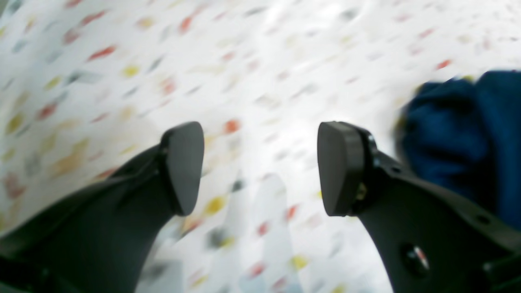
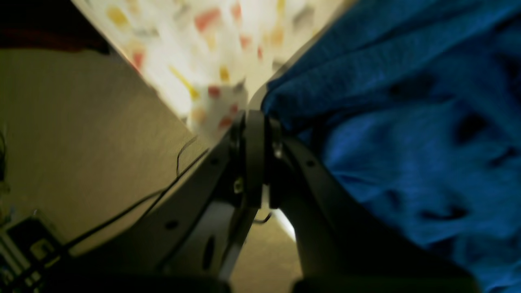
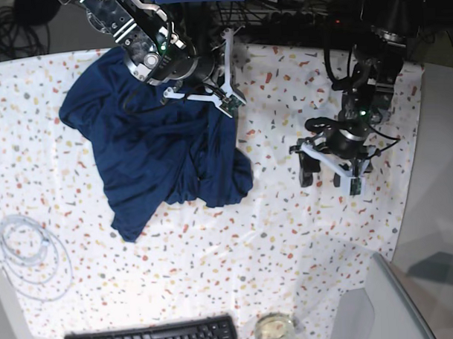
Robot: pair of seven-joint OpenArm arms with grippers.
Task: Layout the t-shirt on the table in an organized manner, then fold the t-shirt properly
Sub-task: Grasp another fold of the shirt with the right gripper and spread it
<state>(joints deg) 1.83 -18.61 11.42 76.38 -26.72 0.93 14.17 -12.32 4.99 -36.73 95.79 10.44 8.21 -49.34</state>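
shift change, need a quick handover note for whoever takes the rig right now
Left gripper: open, empty, above bare table, t-shirt off to its side.
Right gripper: jaws closed at the shirt's far edge near the table edge; whether cloth is pinched cannot be told.
Shirt: crumpled, bunched heap on the table's far side, not spread flat.
Done: nothing visible of the layout.
Left: spread it flat, smooth it, then fold.

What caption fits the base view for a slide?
Crumpled dark navy blue fabric t-shirt lies on the white speckled-cloth table; left pincer open beside it.
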